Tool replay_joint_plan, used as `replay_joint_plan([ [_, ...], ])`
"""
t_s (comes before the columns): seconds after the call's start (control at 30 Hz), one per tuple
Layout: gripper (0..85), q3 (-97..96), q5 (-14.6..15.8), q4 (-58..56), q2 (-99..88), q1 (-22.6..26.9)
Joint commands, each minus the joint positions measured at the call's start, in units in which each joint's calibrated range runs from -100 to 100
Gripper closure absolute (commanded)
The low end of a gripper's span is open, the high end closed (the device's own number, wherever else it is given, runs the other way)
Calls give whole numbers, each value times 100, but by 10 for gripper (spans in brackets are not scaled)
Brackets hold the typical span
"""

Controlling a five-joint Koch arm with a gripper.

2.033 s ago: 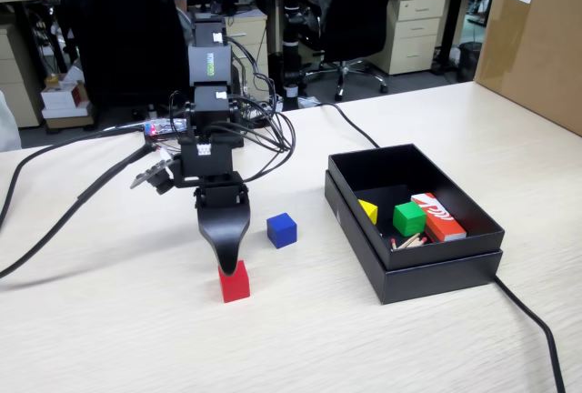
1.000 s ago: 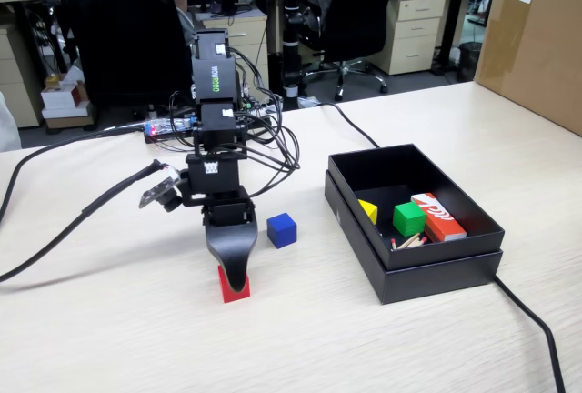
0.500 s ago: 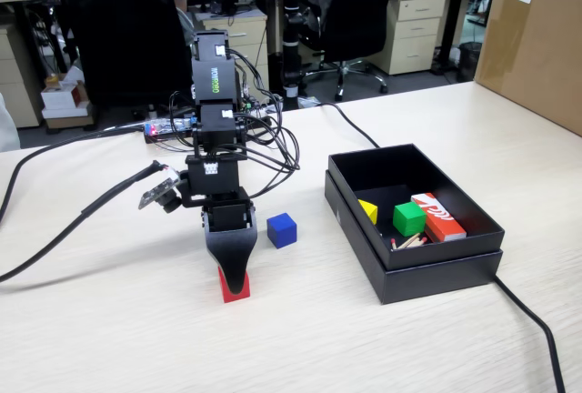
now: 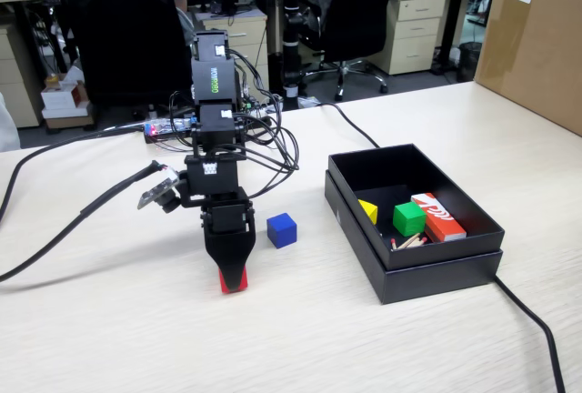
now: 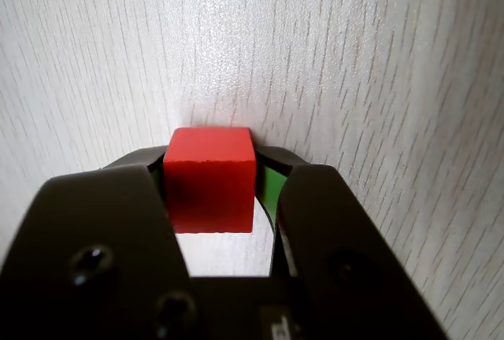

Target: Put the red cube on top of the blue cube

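The red cube rests on the pale wooden table between my jaws. In the wrist view the red cube fills the gap: the left jaw lies against its side and the green pad of the right jaw lies against the other side. My gripper points straight down at the table and is shut on the cube; it also shows in the wrist view. The blue cube stands on the table just to the right of the gripper and slightly farther back in the fixed view, apart from it.
A black open box stands to the right, holding a green cube, a yellow piece and a red-orange and white box. Black cables run left and right. A cardboard box stands far right.
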Motion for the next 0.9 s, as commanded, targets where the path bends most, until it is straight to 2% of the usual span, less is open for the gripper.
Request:
replay_joint_plan([
  [0.0,753,375,-10,52,-165,-5],
  [0.03,797,402,0,52,-176,-10],
  [0.13,847,366,68,43,-337,-15],
  [0.3,846,329,156,-129,-910,-20],
  [0.63,846,-332,269,-570,-3182,107],
  [0.73,846,-831,322,-587,-3894,230],
  [0.87,846,-1565,552,-708,-4800,552],
])
